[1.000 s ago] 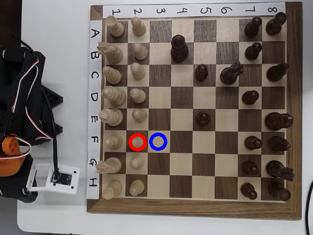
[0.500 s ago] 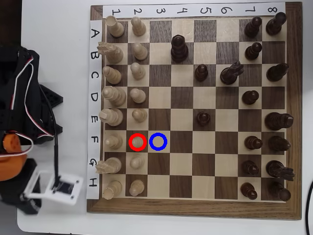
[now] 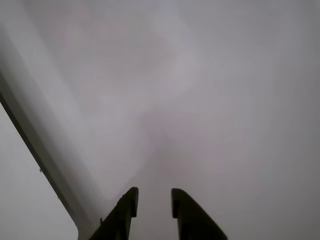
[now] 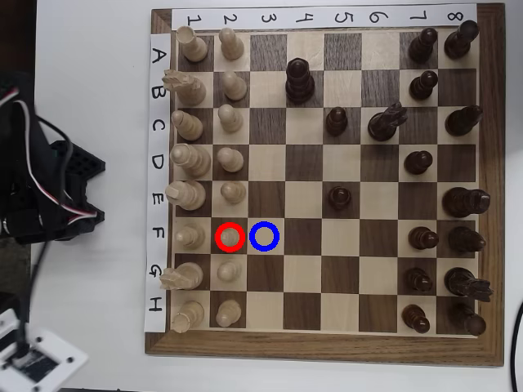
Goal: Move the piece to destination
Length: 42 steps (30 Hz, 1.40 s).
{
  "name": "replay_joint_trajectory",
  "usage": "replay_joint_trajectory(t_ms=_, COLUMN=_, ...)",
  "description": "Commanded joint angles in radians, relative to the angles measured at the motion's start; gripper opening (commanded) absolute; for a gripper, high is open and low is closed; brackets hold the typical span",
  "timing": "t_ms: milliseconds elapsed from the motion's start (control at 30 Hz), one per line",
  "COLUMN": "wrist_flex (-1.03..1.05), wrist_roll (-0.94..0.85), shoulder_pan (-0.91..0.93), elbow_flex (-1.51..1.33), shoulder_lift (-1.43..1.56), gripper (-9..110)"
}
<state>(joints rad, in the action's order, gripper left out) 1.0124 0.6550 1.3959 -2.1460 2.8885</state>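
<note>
In the overhead view the piece (image 4: 230, 237), a small pale pawn, stands inside a red ring on a dark square in row F, column 2. The destination (image 4: 264, 236) is the light square directly to its right, marked with a blue ring and bare. The arm (image 4: 33, 196) sits off the board at the left edge, far from the piece. The wrist view shows my gripper (image 3: 152, 200) over a blurred white surface. Its two dark fingers (image 3: 125, 210) stand slightly apart with nothing between them. The board is out of that view.
Pale pieces (image 4: 192, 163) fill columns 1 and 2 around the pawn. Dark pieces (image 4: 425, 163) stand in columns 4 to 8. The white camera module (image 4: 33, 359) lies at the bottom left, and the table edge (image 3: 40, 165) crosses the wrist view's left side.
The arm has swung toward the bottom-left corner of the overhead view; the white camera module moved down and left, and the orange part left the frame. No chess piece has moved.
</note>
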Motion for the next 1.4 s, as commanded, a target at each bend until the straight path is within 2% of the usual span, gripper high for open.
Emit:
replay_joint_trajectory(t_ms=0, wrist_flex=0.106, wrist_roll=0.066, shoulder_pan=-0.117, elbow_flex=0.261, shoulder_lift=-0.110, gripper=25)
replay_joint_trajectory(t_ms=67, wrist_flex=0.195, wrist_roll=0.091, shoulder_pan=-0.193, elbow_flex=0.380, shoulder_lift=-0.175, gripper=37)
replay_joint_trajectory(t_ms=167, wrist_flex=0.327, wrist_roll=0.161, shoulder_pan=-0.296, elbow_flex=0.549, shoulder_lift=-0.267, gripper=40)
replay_joint_trajectory(t_ms=233, wrist_flex=0.414, wrist_roll=0.173, shoulder_pan=-0.371, elbow_flex=0.647, shoulder_lift=-0.324, gripper=47)
replay_joint_trajectory(t_ms=333, wrist_flex=0.646, wrist_roll=0.173, shoulder_pan=-0.471, elbow_flex=0.856, shoulder_lift=-0.446, gripper=55)
replay_joint_trajectory(t_ms=467, wrist_flex=0.667, wrist_roll=0.252, shoulder_pan=-0.560, elbow_flex=0.874, shoulder_lift=-0.459, gripper=55)
replay_joint_trajectory(t_ms=600, wrist_flex=0.669, wrist_roll=0.258, shoulder_pan=-0.629, elbow_flex=0.811, shoulder_lift=-0.426, gripper=55)
replay_joint_trajectory(t_ms=667, wrist_flex=0.669, wrist_roll=0.258, shoulder_pan=-0.649, elbow_flex=0.805, shoulder_lift=-0.430, gripper=49)
replay_joint_trajectory(t_ms=700, wrist_flex=0.669, wrist_roll=0.275, shoulder_pan=-0.657, elbow_flex=0.804, shoulder_lift=-0.434, gripper=40)
replay_joint_trajectory(t_ms=733, wrist_flex=0.669, wrist_roll=0.301, shoulder_pan=-0.655, elbow_flex=0.811, shoulder_lift=-0.445, gripper=25)
replay_joint_trajectory(t_ms=767, wrist_flex=0.669, wrist_roll=0.298, shoulder_pan=-0.660, elbow_flex=0.811, shoulder_lift=-0.456, gripper=18)
replay_joint_trajectory(t_ms=833, wrist_flex=0.669, wrist_roll=0.285, shoulder_pan=-0.669, elbow_flex=0.828, shoulder_lift=-0.486, gripper=10)
replay_joint_trajectory(t_ms=900, wrist_flex=0.669, wrist_roll=0.288, shoulder_pan=-0.712, elbow_flex=0.839, shoulder_lift=-0.514, gripper=6)
replay_joint_trajectory(t_ms=933, wrist_flex=0.669, wrist_roll=0.299, shoulder_pan=-0.755, elbow_flex=0.839, shoulder_lift=-0.520, gripper=11)
replay_joint_trajectory(t_ms=1033, wrist_flex=0.669, wrist_roll=0.330, shoulder_pan=-0.848, elbow_flex=0.828, shoulder_lift=-0.535, gripper=42)
replay_joint_trajectory(t_ms=1100, wrist_flex=0.667, wrist_roll=0.377, shoulder_pan=-0.879, elbow_flex=0.838, shoulder_lift=-0.554, gripper=54)
replay_joint_trajectory(t_ms=1200, wrist_flex=0.669, wrist_roll=0.393, shoulder_pan=-0.904, elbow_flex=0.802, shoulder_lift=-0.571, gripper=63)
replay_joint_trajectory(t_ms=1367, wrist_flex=0.669, wrist_roll=0.402, shoulder_pan=-0.919, elbow_flex=0.750, shoulder_lift=-0.598, gripper=62)
